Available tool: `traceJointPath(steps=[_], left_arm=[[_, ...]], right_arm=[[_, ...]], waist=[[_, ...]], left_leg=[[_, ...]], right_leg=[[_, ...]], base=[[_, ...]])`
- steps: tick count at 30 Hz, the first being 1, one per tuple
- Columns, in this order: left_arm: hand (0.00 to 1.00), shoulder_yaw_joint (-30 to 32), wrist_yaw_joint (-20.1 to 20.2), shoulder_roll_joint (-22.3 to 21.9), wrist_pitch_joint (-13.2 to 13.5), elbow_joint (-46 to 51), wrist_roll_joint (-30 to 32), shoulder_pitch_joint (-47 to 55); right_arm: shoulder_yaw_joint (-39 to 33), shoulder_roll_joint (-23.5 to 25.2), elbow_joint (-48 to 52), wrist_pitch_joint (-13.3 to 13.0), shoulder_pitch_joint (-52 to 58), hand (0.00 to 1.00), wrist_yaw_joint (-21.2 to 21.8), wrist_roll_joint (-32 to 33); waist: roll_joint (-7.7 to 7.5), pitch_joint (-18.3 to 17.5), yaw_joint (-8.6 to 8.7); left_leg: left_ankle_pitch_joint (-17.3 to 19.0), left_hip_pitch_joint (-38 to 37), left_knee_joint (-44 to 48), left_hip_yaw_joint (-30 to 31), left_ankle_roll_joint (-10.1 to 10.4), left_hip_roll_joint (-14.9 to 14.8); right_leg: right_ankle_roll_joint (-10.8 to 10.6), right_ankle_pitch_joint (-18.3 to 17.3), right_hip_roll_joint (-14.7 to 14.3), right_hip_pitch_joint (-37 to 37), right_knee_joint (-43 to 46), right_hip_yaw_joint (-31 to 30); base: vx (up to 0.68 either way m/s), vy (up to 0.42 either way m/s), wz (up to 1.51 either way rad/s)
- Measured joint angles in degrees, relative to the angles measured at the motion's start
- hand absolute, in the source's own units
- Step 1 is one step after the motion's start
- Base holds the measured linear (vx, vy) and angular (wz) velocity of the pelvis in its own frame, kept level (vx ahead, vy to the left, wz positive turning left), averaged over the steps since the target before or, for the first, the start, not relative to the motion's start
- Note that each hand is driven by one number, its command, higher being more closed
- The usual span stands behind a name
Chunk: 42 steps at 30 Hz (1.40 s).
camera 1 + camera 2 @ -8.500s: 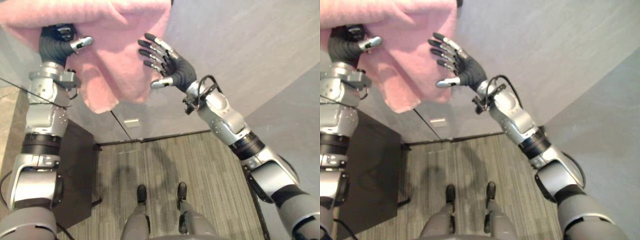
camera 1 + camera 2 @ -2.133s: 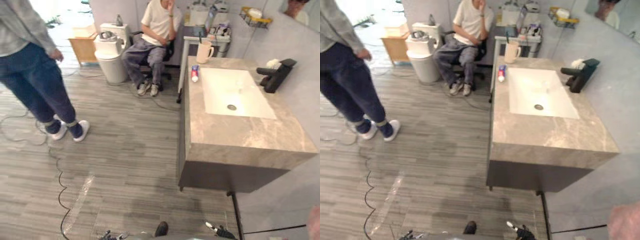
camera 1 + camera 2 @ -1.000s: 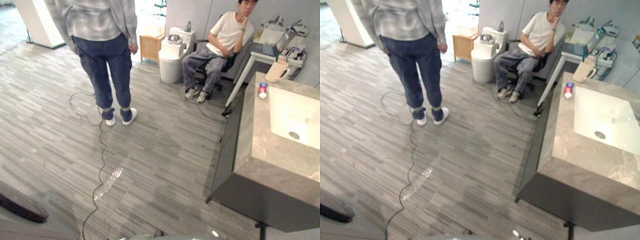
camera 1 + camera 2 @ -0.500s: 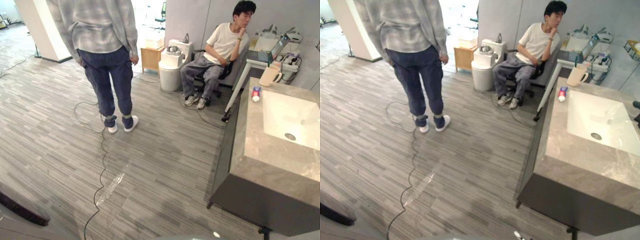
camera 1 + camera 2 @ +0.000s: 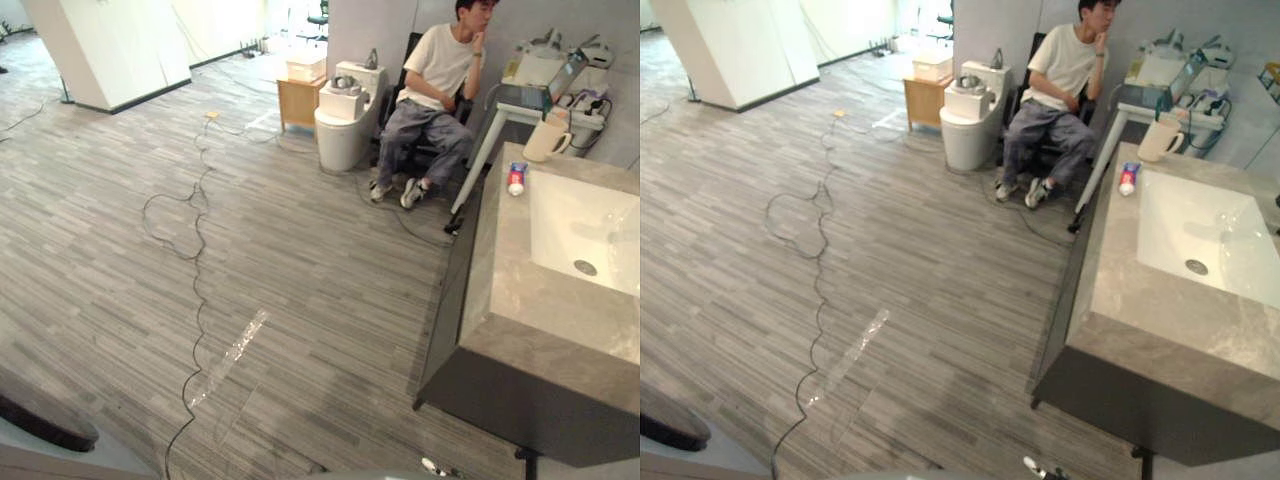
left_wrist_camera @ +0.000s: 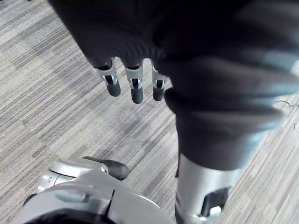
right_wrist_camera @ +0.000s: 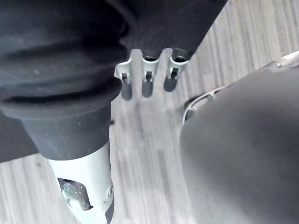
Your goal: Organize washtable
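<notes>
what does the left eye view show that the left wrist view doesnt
Left eye view: the washtable with its sink, a cup and a tube at the counter's far end, and beyond them a seated person and a toilet. Left wrist view: the left hand from close up, fingers straight and holding nothing, hanging over the floor. Shared: that grey plank floor, which the left eye view shows stretching out beside the washtable.
</notes>
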<state>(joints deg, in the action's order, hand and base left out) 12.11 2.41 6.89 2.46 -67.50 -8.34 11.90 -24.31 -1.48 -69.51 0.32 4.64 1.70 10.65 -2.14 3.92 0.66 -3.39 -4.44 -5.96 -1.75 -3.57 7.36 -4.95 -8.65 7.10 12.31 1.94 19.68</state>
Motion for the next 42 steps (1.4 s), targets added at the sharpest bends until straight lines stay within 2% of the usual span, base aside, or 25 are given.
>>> traceJointPath(steps=[11,19,22,25,26,27,28,29,30,31,32,33,34,35,36,37,38,40,41,42], left_arm=[[0.0,5.8,-1.5,-1.1,0.0,0.1,-2.4,0.6],[0.0,6.7,-1.7,-1.3,0.0,0.1,-2.5,0.5],[0.0,8.9,-1.7,-1.9,0.0,0.3,-2.5,0.5],[0.0,11.1,-1.7,-2.5,0.0,1.9,-2.4,0.6],[0.0,11.3,-1.7,-2.9,0.0,2.0,-2.4,0.5],[0.0,11.7,-1.8,-3.7,-0.1,2.0,-2.4,0.4],[0.0,11.7,-1.8,-4.1,-0.2,2.0,-2.4,0.2],[0.0,11.7,-1.8,-4.5,-0.1,2.6,-2.3,-0.2],[0.0,11.7,-1.6,-4.4,-0.1,2.8,-2.3,-0.2],[0.0,11.7,-1.5,-4.2,-0.1,2.8,-2.2,-0.2],[0.0,11.7,-1.4,-3.8,-0.1,2.9,-2.2,-0.7],[0.0,11.9,-1.3,-3.8,-0.1,2.9,-2.2,-0.9],[0.0,12.9,-1.1,-2.8,-0.1,2.8,-2.0,-1.5],[0.0,13.4,-1.3,-3.0,0.0,3.5,-2.2,-3.2],[0.0,13.5,-1.2,-3.0,-0.3,4.0,-2.1,-2.8],[0.0,13.8,-1.1,-3.2,-0.3,4.0,-2.0,-2.0],[0.0,14.0,-1.0,-3.7,-0.2,4.0,-1.7,-2.0],[0.0,15.0,-0.7,-4.6,-0.3,4.0,-1.5,-2.0],[0.0,15.1,-0.1,-5.5,-0.9,3.9,-1.1,-1.4],[0.0,15.1,0.0,-5.8,-1.0,3.8,-1.1,-0.9]], right_arm=[[2.3,-0.3,-1.1,-1.5,-0.4,0.0,-0.2,0.0],[2.4,-0.9,-1.0,-1.5,-0.4,0.0,-0.2,0.0],[2.3,-0.3,-0.3,-1.4,-0.3,0.0,-0.2,0.0],[2.2,0.3,2.7,-1.4,2.1,0.0,-0.3,0.2],[2.1,0.5,3.3,-1.4,2.6,0.0,-0.2,0.3],[2.1,-0.1,5.0,-1.5,2.8,0.0,0.0,1.1],[2.2,-0.3,6.5,-1.7,2.8,0.0,-0.1,1.6],[2.4,-0.3,7.9,-1.9,3.7,0.0,-0.2,2.5],[3.0,-0.3,8.0,-2.2,3.7,0.0,-0.2,3.0],[3.5,-0.2,8.1,-2.4,3.6,0.0,-0.3,3.3],[4.4,0.0,8.8,-2.6,3.6,0.0,-0.3,3.7],[4.7,0.0,9.3,-2.7,3.8,0.0,-0.3,4.3],[4.2,1.7,10.2,-2.9,4.2,0.0,-0.6,4.9],[2.5,1.8,9.8,-3.1,3.9,0.0,-0.5,5.3],[2.2,1.9,9.5,-2.6,3.6,0.0,-0.7,5.3],[2.2,1.7,9.8,-2.7,3.8,0.0,-0.7,5.7],[1.9,2.2,10.2,-2.7,3.8,0.0,-0.6,5.8],[0.6,1.9,10.1,-2.7,3.8,0.0,-0.3,5.9],[-0.5,1.0,10.0,-2.6,3.8,0.0,-0.3,7.2],[-0.4,1.1,9.9,-2.6,3.9,0.0,-0.3,7.2]], waist=[[-0.49,0.0,-0.31],[-0.32,0.0,-0.11],[-1.01,0.4,-0.58],[-1.99,0.6,-1.5],[-1.94,0.9,-1.55],[-0.73,2.1,-1.35],[0.25,2.4,-0.63],[1.53,2.9,-0.15],[1.77,2.7,-0.2],[1.48,2.7,-0.24],[0.98,2.7,-0.37],[0.84,2.7,-0.33],[-2.92,3.0,-0.8],[-1.6,4.4,-1.14],[-1.87,4.4,-1.94],[-1.89,3.7,-1.17],[-1.12,2.9,-0.05],[0.42,1.7,0.52],[2.67,0.3,1.64],[3.15,-0.4,1.6]], left_leg=[[0.1,1.4,0.0,-2.0,-0.1,-0.1],[0.6,0.7,0.0,-2.8,-0.9,-0.5],[1.2,1.5,0.0,-3.2,-1.7,0.6],[3.0,0.0,0.4,-3.4,-4.1,2.5],[3.3,-0.4,0.4,-3.1,-4.6,2.9],[4.0,-2.1,1.1,-2.1,-5.6,2.5],[5.1,-2.3,3.3,-1.5,-6.2,1.5],[7.4,-2.2,6.4,-1.4,-5.6,-0.1],[9.3,-2.3,8.1,-1.6,-4.9,-1.4],[9.9,-2.3,8.4,-1.9,-4.3,-1.8],[11.6,-2.7,8.0,-2.5,-2.4,-2.6],[15.2,-2.8,8.4,-5.2,0.4,-3.5],[18.9,-0.1,18.7,-10.4,-6.4,-5.9],[20.9,0.1,21.0,-8.8,-1.6,-6.9],[20.9,-1.7,20.1,-9.7,-0.5,-6.6],[20.9,-4.1,17.4,-9.8,-0.5,-5.6],[20.8,-6.5,14.0,-8.8,-0.4,-5.0],[21.2,-7.7,12.4,-7.7,0.4,-5.6],[22.0,-8.0,13.4,-6.5,2.1,-7.6],[22.3,-7.9,14.6,-6.3,2.4,-8.2]], right_leg=[[0.1,0.0,0.0,-2.6,1.1,-3.3],[1.1,-0.5,-0.2,-2.9,2.1,-4.8],[-0.4,-2.5,1.3,-4.5,4.4,-5.2],[-2.4,-5.8,4.6,-5.5,10.2,-5.0],[-2.5,-5.6,5.0,-5.6,12.5,-5.0],[-1.3,-5.0,5.3,-8.1,21.2,-5.9],[0.8,-4.6,5.0,-11.2,27.9,-6.8],[1.0,-6.2,3.5,-14.2,31.0,-7.8],[0.1,-7.3,2.0,-17.6,32.5,-7.6],[0.0,-7.3,1.3,-19.4,32.5,-7.3],[0.0,-6.9,-0.4,-22.9,30.8,-6.8],[0.5,-6.0,-1.4,-24.1,28.5,-6.4],[0.7,-3.7,0.4,-26.6,23.4,-5.3],[-0.5,-1.0,0.9,-27.8,21.8,-4.5],[0.2,0.1,1.0,-28.2,20.0,-3.7],[2.6,1.8,0.9,-28.4,18.4,-2.1],[4.3,3.0,0.1,-28.9,17.9,-0.1],[5.7,3.8,-2.6,-29.7,17.8,1.1],[8.6,5.4,-8.1,-29.5,15.9,2.0],[10.8,6.9,-10.8,-29.3,13.5,1.9]], base=[[0.01,-0.066,-0.1],[-0.04,-0.071,-0.09],[-0.04,-0.006,-0.01],[0.09,0.046,0.09],[0.15,0.014,0.1],[0.16,0.056,0.19],[0.21,0.096,0.24],[0.23,0.137,0.14],[0.19,0.116,-0.05],[0.14,0.113,-0.22],[0.11,0.089,-0.21],[0.22,0.077,-0.14],[0.35,-0.041,0.04],[0.39,-0.08,-0.1],[0.41,-0.11,-0.12],[0.54,-0.031,0.0],[0.57,-0.012,0.26],[0.55,-0.007,0.28],[0.62,-0.024,0.14],[0.78,-0.031,-0.09]])
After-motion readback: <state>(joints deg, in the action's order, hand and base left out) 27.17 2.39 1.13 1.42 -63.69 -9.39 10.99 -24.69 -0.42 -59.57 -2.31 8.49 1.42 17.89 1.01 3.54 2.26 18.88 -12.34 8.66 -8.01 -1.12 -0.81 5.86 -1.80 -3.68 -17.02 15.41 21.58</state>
